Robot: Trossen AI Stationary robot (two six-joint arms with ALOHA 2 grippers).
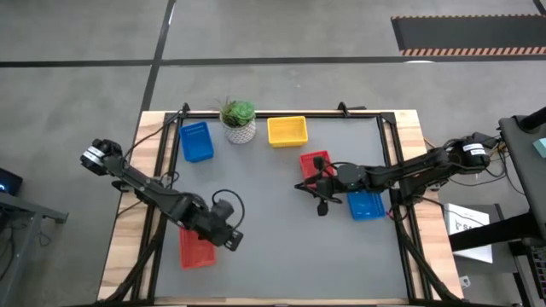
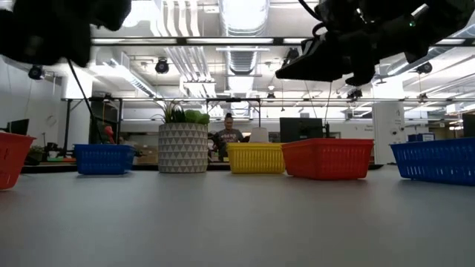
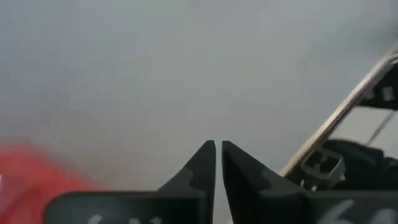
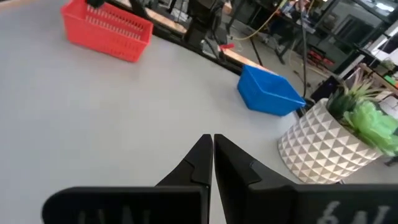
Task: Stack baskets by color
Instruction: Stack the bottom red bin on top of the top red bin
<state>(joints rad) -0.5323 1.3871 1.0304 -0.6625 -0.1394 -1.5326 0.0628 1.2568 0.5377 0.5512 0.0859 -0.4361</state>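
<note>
Five baskets show on the grey table. A red basket (image 1: pixel 196 249) lies near the front left, partly under my left gripper (image 1: pixel 230 242), which hovers above its right edge, shut and empty (image 3: pixel 217 150). A blue basket (image 1: pixel 196 141) and a yellow basket (image 1: pixel 287 130) stand at the far edge. A second red basket (image 1: pixel 316 162) and a second blue basket (image 1: pixel 367 205) sit right of centre. My right gripper (image 1: pixel 300 188) hangs in the air just left of those two, shut and empty (image 4: pixel 212 142), pointing toward the table's left.
A green plant in a white patterned pot (image 1: pixel 240 122) stands at the far edge between the blue and yellow baskets. Black frame rails (image 1: pixel 388 162) run along the table's sides. The grey middle of the table (image 1: pixel 264 222) lies bare between the arms.
</note>
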